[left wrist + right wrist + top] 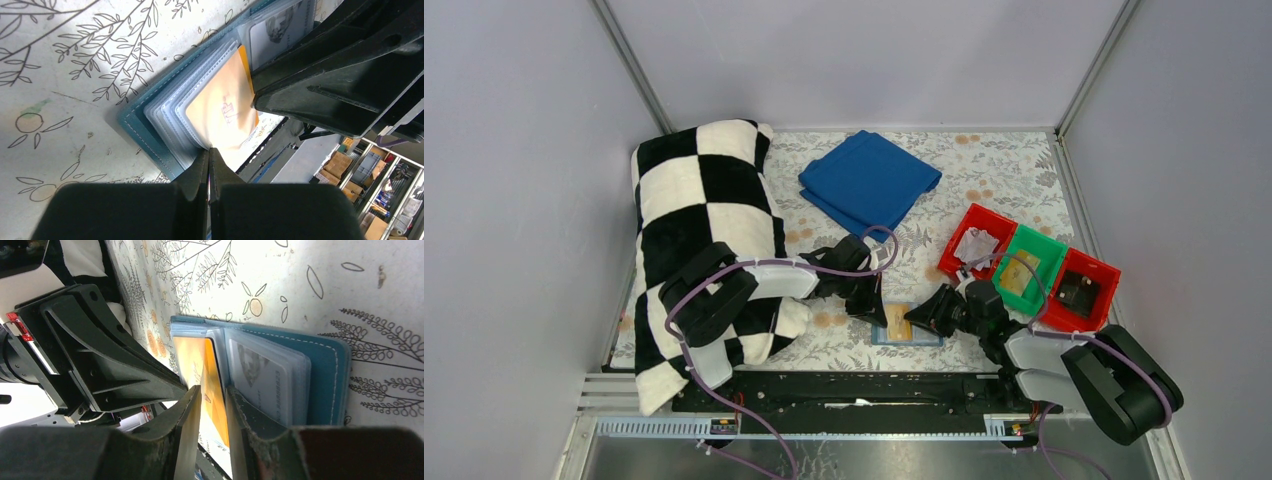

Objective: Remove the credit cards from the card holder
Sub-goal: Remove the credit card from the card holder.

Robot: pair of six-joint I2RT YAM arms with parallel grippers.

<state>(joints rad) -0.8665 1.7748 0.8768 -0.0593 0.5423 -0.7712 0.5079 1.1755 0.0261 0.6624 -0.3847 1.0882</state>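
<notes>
The teal card holder [907,327] lies open near the table's front edge; its cover shows in the left wrist view [137,127] and the right wrist view [325,375]. A yellowish credit card [220,110] sits in a clear sleeve and also shows in the right wrist view [212,385]. A whitish-grey card [260,380] sits in the sleeves beside it. My left gripper [209,152] is shut on the sleeve edge at the holder's near side. My right gripper [214,395] is narrowly open, with the yellow card's edge between its fingers.
Red [977,240], green [1042,255] and red [1104,285] bins stand at the right; the first holds a crumpled whitish thing, the green one a yellowish card. A folded blue cloth [869,180] lies at the back. A black-and-white checkered cushion [704,210] lies at the left.
</notes>
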